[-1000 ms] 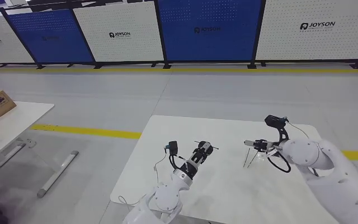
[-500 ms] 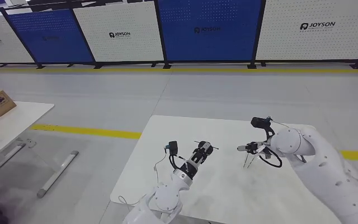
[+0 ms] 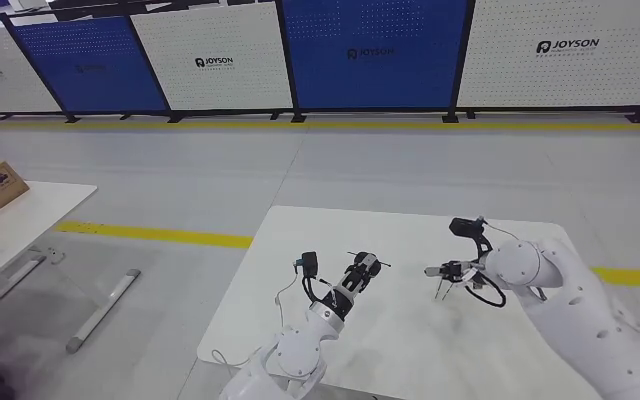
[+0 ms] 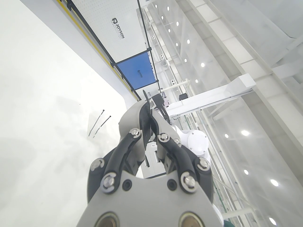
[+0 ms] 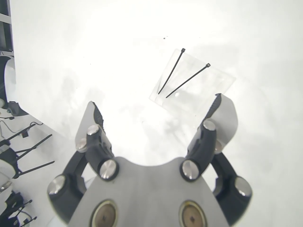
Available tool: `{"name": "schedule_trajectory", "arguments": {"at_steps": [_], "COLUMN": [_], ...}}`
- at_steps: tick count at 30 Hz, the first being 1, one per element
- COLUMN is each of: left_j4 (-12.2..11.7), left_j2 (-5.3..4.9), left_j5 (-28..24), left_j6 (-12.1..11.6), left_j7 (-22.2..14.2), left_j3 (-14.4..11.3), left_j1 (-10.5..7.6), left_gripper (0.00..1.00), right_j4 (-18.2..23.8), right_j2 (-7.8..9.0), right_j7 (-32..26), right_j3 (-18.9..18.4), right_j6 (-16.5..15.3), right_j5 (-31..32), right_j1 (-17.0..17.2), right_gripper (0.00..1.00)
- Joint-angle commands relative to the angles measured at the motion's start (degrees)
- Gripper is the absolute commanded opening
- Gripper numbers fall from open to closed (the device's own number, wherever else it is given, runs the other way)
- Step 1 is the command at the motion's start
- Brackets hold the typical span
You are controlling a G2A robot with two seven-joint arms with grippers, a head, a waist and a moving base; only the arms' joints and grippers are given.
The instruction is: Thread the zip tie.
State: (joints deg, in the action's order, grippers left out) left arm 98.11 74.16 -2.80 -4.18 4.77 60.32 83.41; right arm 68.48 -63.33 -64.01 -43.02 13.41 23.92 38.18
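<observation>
**Right arm swings in over the ties**

Right arm (image 3: pixel 540 272) has drawn its gripper a little toward the middle of the table (image 3: pixel 300 300), while the left arm has kept still. The right gripper (image 3: pixel 437 271) hangs over a clear sheet (image 5: pixel 213 79), its fingers spread wide. The left gripper (image 3: pixel 366 262) is held up over the table, well apart from the sheet. Its fingers are pressed together on a thin black strip (image 4: pixel 145 96) that looks like a tie.

On the sheet lie two ties (image 5: pixel 171 70) (image 5: pixel 188 81), heads apart and tails nearly meeting.

Because the tails are so close, a grasp there could catch both ties. The ties also lie flat, so the fingers may nip or drag the sheet instead.

Count: two tables, two arms, one sheet, two loose ties, one held strip.
</observation>
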Motion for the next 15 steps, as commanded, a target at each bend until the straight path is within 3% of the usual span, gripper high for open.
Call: {"name": "schedule_trajectory", "arguments": {"at_steps": [1,4,7,15], "left_j4": [0.0,0.0,0.0,0.0], "left_j2": [0.0,0.0,0.0,0.0], "left_j5": [0.0,0.0,0.0,0.0], "left_j6": [0.0,0.0,0.0,0.0], "left_j7": [0.0,0.0,0.0,0.0], "left_j3": [0.0,0.0,0.0,0.0], "left_j1": [0.0,0.0,0.0,0.0], "left_gripper": [0.0,0.0,0.0,0.0], "right_j4": [-1.81,-4.64,-6.74,-6.74], "right_j2": [-0.44,-1.19,-2.11,-2.11], "right_j7": [0.12,1.08,2.65,2.65], "right_j3": [0.43,1.21,2.3,2.3], "right_j6": [-1.67,-3.98,-4.34,-4.34], "right_j5": [-0.76,-1.65,-1.91,-1.91], "right_j1": [-0.45,-1.05,-1.58,-1.58], "right_gripper": [1.0,1.0,1.0,1.0]}}
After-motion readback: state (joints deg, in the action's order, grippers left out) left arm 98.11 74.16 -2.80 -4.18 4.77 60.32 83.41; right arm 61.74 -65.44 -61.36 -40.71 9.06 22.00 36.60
